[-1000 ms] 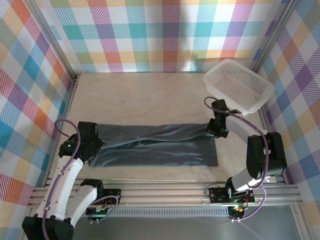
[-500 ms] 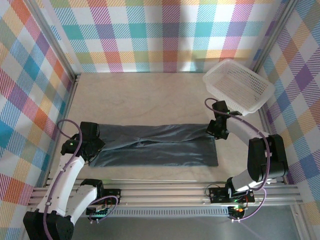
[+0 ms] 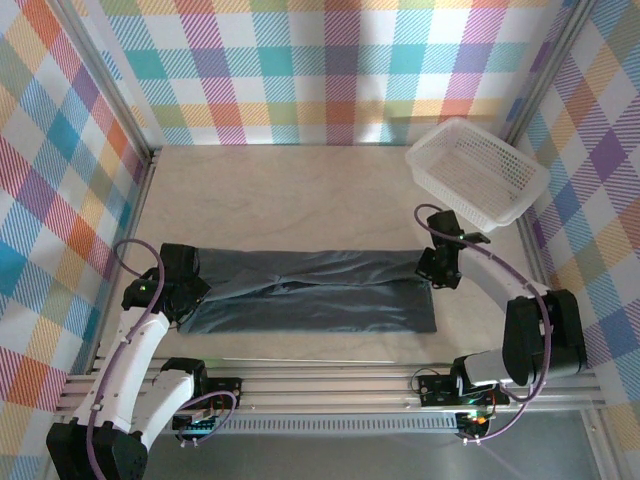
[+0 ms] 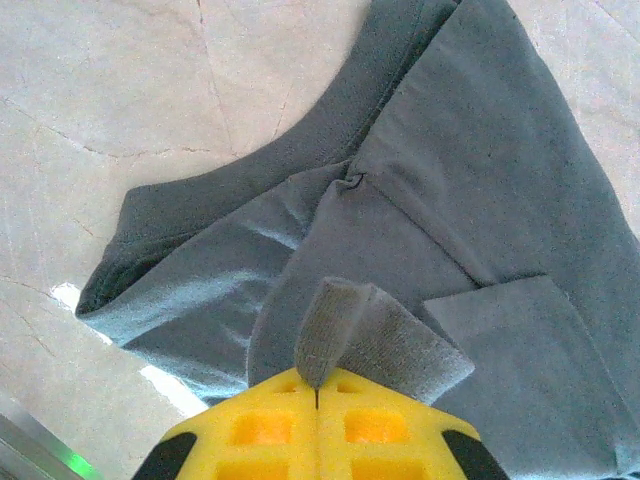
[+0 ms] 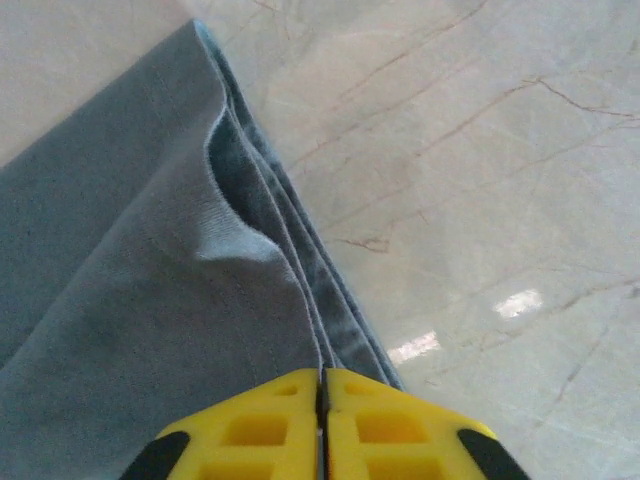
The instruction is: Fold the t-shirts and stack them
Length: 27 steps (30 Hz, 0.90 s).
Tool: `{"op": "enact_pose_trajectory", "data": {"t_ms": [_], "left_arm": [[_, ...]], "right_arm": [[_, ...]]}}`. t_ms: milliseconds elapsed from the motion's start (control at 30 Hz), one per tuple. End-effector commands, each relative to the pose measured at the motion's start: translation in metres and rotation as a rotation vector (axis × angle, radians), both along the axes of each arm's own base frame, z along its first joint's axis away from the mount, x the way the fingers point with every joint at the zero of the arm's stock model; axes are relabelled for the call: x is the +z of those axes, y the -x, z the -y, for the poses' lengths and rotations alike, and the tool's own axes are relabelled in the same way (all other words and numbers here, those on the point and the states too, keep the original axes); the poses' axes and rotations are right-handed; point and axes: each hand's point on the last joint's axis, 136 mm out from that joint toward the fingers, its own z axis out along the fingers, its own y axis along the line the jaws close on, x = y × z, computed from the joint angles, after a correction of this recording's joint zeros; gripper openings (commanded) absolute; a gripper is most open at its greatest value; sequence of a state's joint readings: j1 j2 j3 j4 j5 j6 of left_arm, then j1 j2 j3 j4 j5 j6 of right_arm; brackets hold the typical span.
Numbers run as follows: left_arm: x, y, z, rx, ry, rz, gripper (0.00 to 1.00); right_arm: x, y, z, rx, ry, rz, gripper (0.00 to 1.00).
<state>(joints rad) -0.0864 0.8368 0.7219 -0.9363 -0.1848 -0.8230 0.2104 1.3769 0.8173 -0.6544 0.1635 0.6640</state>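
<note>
The dark grey t-shirt (image 3: 320,290) lies on the table as a long band folded lengthwise, running left to right. My left gripper (image 3: 188,285) is at its left end, shut on a pinched fold of the cloth (image 4: 345,325) that stands up from the yellow jaws (image 4: 318,388). A sleeve and the neckline spread out beyond it. My right gripper (image 3: 436,272) is at the band's upper right corner. In the right wrist view its jaws (image 5: 322,380) stand together on the doubled hem (image 5: 300,270), which runs straight into them.
An empty white mesh basket (image 3: 478,172) sits tilted at the back right corner, just behind the right arm. Bare marbled tabletop (image 3: 290,200) stretches behind the shirt. Aluminium frame rails (image 3: 330,385) run along the near edge, and checked walls close in the sides.
My right gripper has come a little nearer, bringing the shirt's right corner down with it. My left arm has stayed in place with its end of the cloth.
</note>
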Motion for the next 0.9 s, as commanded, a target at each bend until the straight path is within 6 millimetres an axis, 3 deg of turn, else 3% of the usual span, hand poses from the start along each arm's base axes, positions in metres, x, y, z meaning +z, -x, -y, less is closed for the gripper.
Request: {"op": "enact_pose_trajectory", "data": {"t_ms": [0,67,167,400,567,867], "left_arm": [[-0.004,0.001,-0.001,0.016,0.003,-0.002,0.00],[-0.004,0.000,-0.001,0.015,0.002,0.000,0.00],[-0.004,-0.002,-0.001,0.012,0.002,0.000,0.00],[-0.005,-0.004,-0.001,0.005,0.001,-0.005,0.00],[-0.006,-0.001,0.002,-0.011,0.008,-0.022,0.00],[-0.008,0.020,0.032,-0.094,0.098,-0.093,0.00]], "right_arm": [[0.001,0.017,0.016,-0.070,0.063,-0.015,0.22],[0.007,0.019,0.020,-0.091,0.073,0.025,0.30],[0.018,0.012,0.017,-0.091,0.053,0.082,0.34],[0.019,-0.015,-0.032,0.022,-0.032,0.087,0.29],[-0.001,-0.024,-0.052,0.041,-0.052,0.026,0.28],[-0.031,-0.029,-0.043,0.094,0.068,-0.130,0.26]]}}
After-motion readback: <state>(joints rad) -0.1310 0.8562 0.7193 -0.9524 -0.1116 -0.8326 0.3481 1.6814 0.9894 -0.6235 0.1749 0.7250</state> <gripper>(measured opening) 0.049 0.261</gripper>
